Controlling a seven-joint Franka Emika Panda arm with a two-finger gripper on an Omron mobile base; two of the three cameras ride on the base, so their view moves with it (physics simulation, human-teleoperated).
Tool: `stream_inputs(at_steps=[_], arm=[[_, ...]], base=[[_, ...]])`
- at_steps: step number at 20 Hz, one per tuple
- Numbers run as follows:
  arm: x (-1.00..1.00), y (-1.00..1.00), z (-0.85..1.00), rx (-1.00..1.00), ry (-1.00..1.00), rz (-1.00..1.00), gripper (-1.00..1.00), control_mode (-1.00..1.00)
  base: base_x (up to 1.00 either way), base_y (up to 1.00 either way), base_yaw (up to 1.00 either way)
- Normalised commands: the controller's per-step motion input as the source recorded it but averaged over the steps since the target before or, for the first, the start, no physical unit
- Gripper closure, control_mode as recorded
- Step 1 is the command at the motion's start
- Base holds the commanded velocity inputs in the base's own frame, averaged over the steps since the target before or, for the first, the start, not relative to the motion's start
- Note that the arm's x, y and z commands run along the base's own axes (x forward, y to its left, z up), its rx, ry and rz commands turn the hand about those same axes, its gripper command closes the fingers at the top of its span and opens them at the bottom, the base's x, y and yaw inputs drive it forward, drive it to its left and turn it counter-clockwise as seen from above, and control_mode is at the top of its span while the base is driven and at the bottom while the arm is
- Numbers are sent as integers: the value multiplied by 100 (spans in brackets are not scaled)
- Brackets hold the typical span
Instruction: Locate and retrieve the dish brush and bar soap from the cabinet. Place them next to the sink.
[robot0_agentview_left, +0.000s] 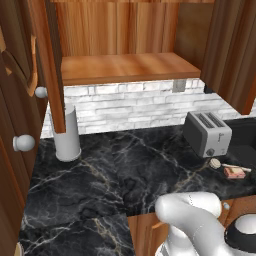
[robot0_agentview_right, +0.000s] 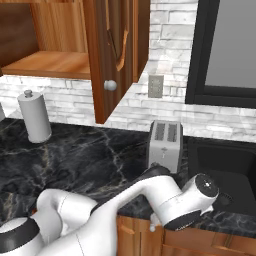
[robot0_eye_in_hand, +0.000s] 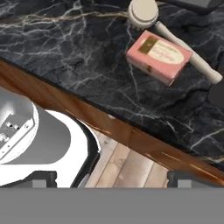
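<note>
Cabinet (robot0_agentview_left: 125, 65): doors open, plank shelf bare; it hangs above and left of the toaster (robot0_agentview_left: 207, 133), which we take as our landmark. Sink (robot0_agentview_right: 227, 172): dark basin directly right of the toaster, set into the black marble counter (robot0_agentview_left: 100, 175).

Both task items lie on the counter just in front of the toaster, near the sink's front corner. Dish brush (robot0_eye_in_hand: 168, 35): round head toward the toaster, thin handle running along the soap's far side, touching or nearly so. We judge it light and rigid; best taken across the handle at mid-length, since the round head would likely slip. Bar soap (robot0_eye_in_hand: 159, 56): flat, boxy, probably light and hard; we would pinch it across the short width.

Gripper (robot0_eye_in_hand: 111, 179): tips barely visible at the frame's bottom corners, spread wide, holding nothing, below the counter's front edge.
</note>
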Motion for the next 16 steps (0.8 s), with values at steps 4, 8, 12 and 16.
stream_inputs(at_steps=[4,8,12,16], arm=[[-22,56,22,-11,-15,-7,-100,-100],[-15,55,23,-13,-13,-13,-100,-100],[-15,54,24,-15,-7,-14,-100,-100],[-21,36,9,-7,-1,-24,-100,-100]], base=[[0,0,0],[0,0,0],[0,0,0],[0,0,0]])
